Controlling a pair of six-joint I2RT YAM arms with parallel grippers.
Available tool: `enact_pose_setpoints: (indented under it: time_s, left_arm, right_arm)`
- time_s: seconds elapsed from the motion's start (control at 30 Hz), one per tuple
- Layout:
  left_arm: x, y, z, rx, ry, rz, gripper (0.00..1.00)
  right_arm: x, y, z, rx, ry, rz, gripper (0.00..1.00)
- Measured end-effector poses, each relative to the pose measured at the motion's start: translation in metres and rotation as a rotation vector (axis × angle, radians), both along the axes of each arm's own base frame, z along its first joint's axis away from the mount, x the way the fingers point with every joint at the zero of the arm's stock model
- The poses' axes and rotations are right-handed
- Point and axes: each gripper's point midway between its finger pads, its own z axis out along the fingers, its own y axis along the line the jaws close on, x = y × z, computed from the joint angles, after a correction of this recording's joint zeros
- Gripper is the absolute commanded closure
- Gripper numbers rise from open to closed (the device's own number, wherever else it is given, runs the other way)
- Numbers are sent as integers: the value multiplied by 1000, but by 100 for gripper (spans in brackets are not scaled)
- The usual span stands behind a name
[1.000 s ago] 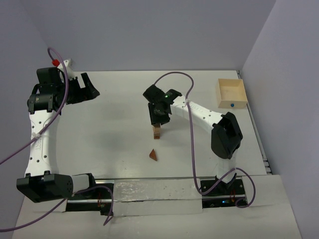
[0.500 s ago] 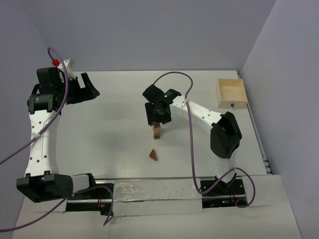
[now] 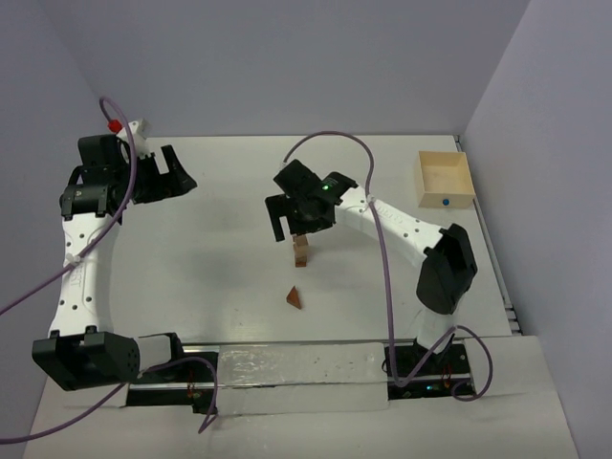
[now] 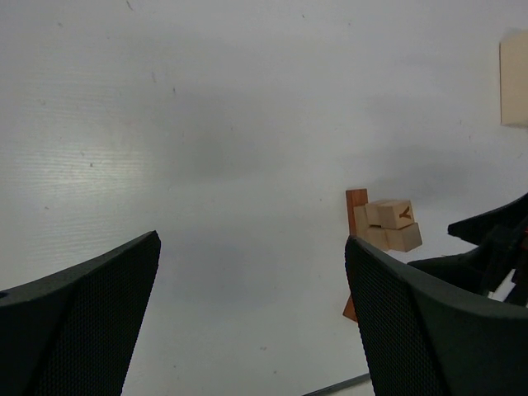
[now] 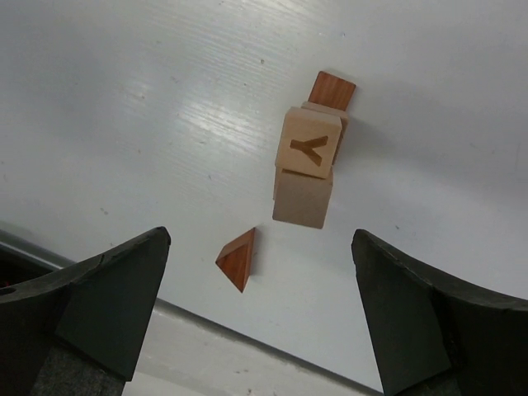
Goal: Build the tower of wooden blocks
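Observation:
The wood block tower (image 3: 301,251) stands mid-table: tan blocks stacked, a cube marked Y (image 5: 310,142) on top, a reddish-brown piece (image 5: 332,89) showing at its foot. My right gripper (image 3: 295,219) hovers just above and behind it, open, nothing between the fingers (image 5: 124,289); from its wrist camera the tower (image 5: 304,177) stands free. A reddish-brown wedge (image 3: 295,298) lies alone on the table in front of the tower, the wedge (image 5: 238,258) showing below the open right gripper (image 5: 260,239). My left gripper (image 3: 173,173) is open at the far left; its view (image 4: 252,243) shows the tower (image 4: 388,224) at a distance.
An open light-wood square box (image 3: 445,179) sits at the back right corner with a small blue thing on its front wall. The table's near edge with the arms' base rail (image 3: 296,368) runs just in front of the wedge. Purple cables loop over both arms.
My right gripper has opened off the tower's top block and drawn up and slightly left; the stack stays standing. The left arm shifted slightly, still open.

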Motion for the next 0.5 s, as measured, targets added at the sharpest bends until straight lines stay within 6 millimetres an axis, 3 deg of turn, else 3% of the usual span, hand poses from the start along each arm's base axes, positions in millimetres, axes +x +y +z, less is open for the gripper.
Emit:
enact_pose_setpoints:
  time_s: [0.1, 0.27, 0.4, 0.5]
  left_arm:
    - [-3, -12, -14, 6, 19, -37, 1]
    - [-14, -36, -37, 5, 70, -113, 3]
    - [-13, -37, -38, -1, 69, -111, 3]
    - [-10, -37, -36, -4, 58, -107, 2]
  right_arm:
    - [-2, -6, 17, 22, -54, 29, 13]
    - [-21, -28, 37, 56, -152, 142, 40]
    - [-49, -46, 43, 56, -190, 266, 43]
    - [-76, -44, 41, 65, -219, 368, 41]
